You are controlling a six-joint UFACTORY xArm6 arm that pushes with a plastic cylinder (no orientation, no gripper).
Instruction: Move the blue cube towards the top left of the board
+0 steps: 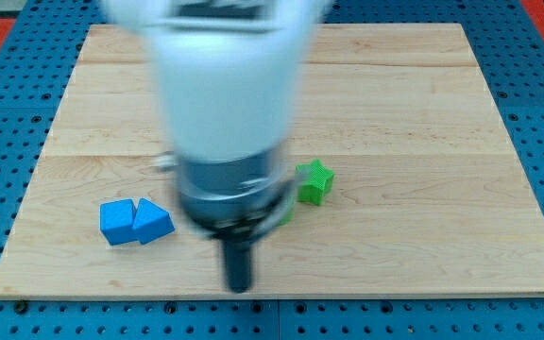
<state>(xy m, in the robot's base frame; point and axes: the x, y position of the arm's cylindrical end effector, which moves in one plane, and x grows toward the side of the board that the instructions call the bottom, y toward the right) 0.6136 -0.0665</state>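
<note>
The arm (220, 85) is a broad, smooth white cylinder, blurred in the camera view. Below the white part sits a shorter grey and black metal collar (229, 194), ringed with darker bands and slightly narrower at its base. From it a straight dark rod (238, 260) sticks out, round and plain, ending in my tip (240, 287), a blunt black end.
</note>
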